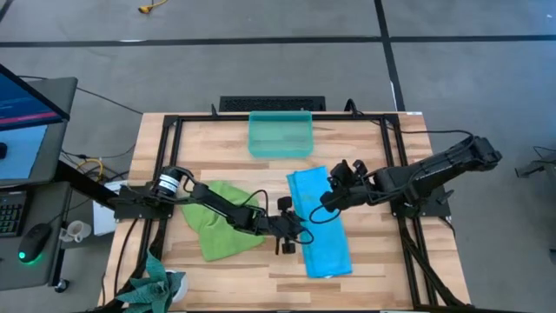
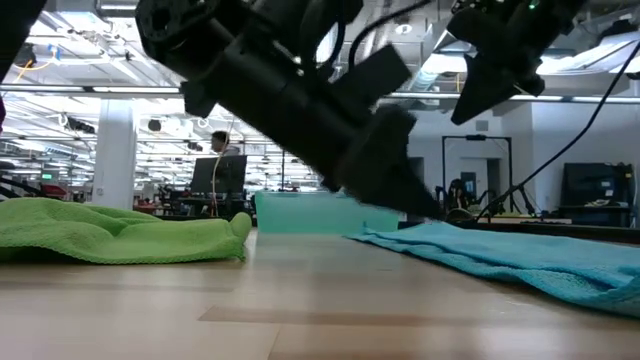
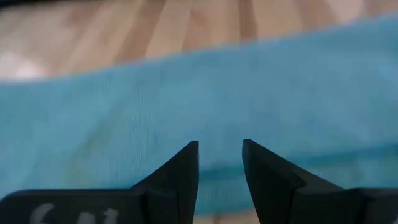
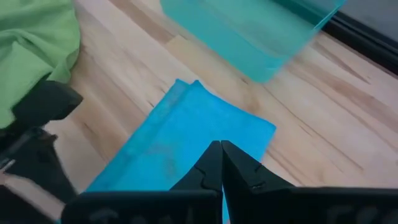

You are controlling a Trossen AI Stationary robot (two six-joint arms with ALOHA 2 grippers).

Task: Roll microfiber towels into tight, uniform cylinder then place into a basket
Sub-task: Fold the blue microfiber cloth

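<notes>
Wooden worktop (image 1: 365, 148), four items resting on it.
Blue towel (image 1: 320, 226) flat; green towel (image 1: 221, 228) crumpled; basket (image 1: 280, 135) at far edge.

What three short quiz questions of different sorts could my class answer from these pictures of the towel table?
1. True or false: the flat sky-blue microfiber towel is already rolled.
2. Which hand has a gap between its fingers: A the left hand, B the right hand?
3. Fill in: the crumpled lime-green microfiber towel lies on the ____, not in the translucent teal plastic basket.

Key: 1 false; 2 A; 3 table.
</notes>
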